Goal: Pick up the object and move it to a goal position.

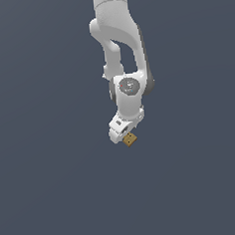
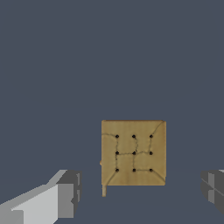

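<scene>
A tan-brown cube (image 2: 133, 153), its face marked with a grid of small dark dots joined by thin lines, lies between the two grey fingertips (image 2: 68, 192) of the pincer (image 2: 140, 192), which stand wide apart without touching it.

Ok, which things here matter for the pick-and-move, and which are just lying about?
Part of the job:
- tan cube, dark dots on its face
- gripper, open, fingers either side of the cube without touching it

Just lying about:
- nothing visible; only plain dark ground; no goal marker shows
</scene>
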Controlling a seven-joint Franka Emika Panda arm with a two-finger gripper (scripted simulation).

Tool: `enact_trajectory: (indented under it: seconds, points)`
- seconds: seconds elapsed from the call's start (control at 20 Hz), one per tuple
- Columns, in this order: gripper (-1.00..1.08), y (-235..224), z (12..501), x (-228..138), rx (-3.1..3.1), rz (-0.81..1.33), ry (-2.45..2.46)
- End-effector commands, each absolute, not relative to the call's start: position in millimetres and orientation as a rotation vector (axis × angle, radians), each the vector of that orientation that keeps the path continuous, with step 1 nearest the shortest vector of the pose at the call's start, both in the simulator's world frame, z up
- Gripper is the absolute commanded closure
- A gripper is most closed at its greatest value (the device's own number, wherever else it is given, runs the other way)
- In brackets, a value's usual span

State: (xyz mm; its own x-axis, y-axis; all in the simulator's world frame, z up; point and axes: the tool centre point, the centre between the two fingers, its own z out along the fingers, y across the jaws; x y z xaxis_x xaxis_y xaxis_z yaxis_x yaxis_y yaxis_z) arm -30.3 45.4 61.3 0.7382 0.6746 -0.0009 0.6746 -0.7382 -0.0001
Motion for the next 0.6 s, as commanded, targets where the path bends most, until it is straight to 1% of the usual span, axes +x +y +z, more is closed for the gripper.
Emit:
enact_trajectory:
  seconds: [0.0,0.25,0.55]
  points:
    - [-0.92,45,61,-30,2.928,-0.001,1.137]
    - [-0.92,45,53,-31,2.928,-0.001,1.138]
    - [-0.92,46,25,-32,2.926,-0.001,1.143]
